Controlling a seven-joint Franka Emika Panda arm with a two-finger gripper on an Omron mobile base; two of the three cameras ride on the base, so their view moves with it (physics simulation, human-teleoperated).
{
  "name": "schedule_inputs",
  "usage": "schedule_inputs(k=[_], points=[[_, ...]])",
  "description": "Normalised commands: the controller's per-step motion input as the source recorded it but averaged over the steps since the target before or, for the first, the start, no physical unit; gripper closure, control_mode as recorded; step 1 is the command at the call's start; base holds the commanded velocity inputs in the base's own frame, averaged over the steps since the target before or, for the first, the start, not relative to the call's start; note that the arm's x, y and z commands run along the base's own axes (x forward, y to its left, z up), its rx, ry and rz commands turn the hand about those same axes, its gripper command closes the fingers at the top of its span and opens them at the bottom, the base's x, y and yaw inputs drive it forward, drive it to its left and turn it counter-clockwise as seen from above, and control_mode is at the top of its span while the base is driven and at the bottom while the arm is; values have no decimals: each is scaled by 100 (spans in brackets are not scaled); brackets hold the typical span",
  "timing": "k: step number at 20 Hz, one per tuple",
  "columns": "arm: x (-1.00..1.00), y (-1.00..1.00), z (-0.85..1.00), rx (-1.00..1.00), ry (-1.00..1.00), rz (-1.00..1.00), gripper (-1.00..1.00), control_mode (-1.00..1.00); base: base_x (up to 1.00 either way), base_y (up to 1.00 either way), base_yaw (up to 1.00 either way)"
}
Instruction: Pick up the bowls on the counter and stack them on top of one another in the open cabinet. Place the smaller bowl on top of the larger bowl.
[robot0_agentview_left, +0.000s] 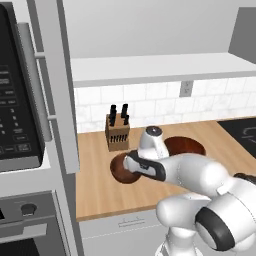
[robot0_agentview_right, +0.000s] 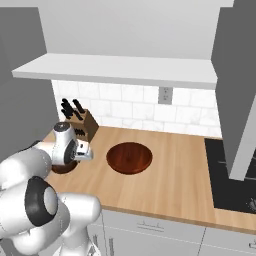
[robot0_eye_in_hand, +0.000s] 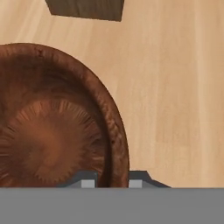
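The smaller bowl (robot0_eye_in_hand: 52, 140), dark brown and deep, stands on the counter (robot0_agentview_left: 100, 190) near its left end, in front of the knife block. My gripper (robot0_eye_in_hand: 111, 183) reaches down onto it and is shut on its right rim, one fingertip inside the bowl and one outside. The white hand hides only the upper right part of this bowl (robot0_agentview_left: 119, 174) in the left base view, and in the right base view a dark edge of the smaller bowl (robot0_agentview_right: 62, 169) peeks out below the hand. The larger bowl (robot0_agentview_right: 129, 157), wide and reddish-brown, lies flat to the right. The open cabinet's white shelf (robot0_agentview_right: 120, 70) runs above.
A wooden knife block (robot0_agentview_left: 117, 131) stands against the tiled backsplash, just behind the smaller bowl. A tall grey oven and microwave cabinet (robot0_agentview_left: 55, 100) borders the counter on the left. A black cooktop (robot0_agentview_right: 235, 175) lies at the right end. A grey cabinet side (robot0_agentview_right: 240, 90) hangs at the right.
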Motion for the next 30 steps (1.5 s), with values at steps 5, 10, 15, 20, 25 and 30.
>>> schedule_inputs(k=[5,10,15,20,25,30], points=[[2,-92,67,16,-6,-16,100,-100,0,0,0],[17,-97,67,24,0,-18,100,-100,0,0,0],[38,-85,56,12,0,-19,100,-100,0,0,0],[42,-76,0,0,5,-22,100,-100,0,0,0],[23,-66,-26,0,4,-15,100,-100,0,0,0],[-4,-23,-46,3,2,0,100,-100,0,0,0]])
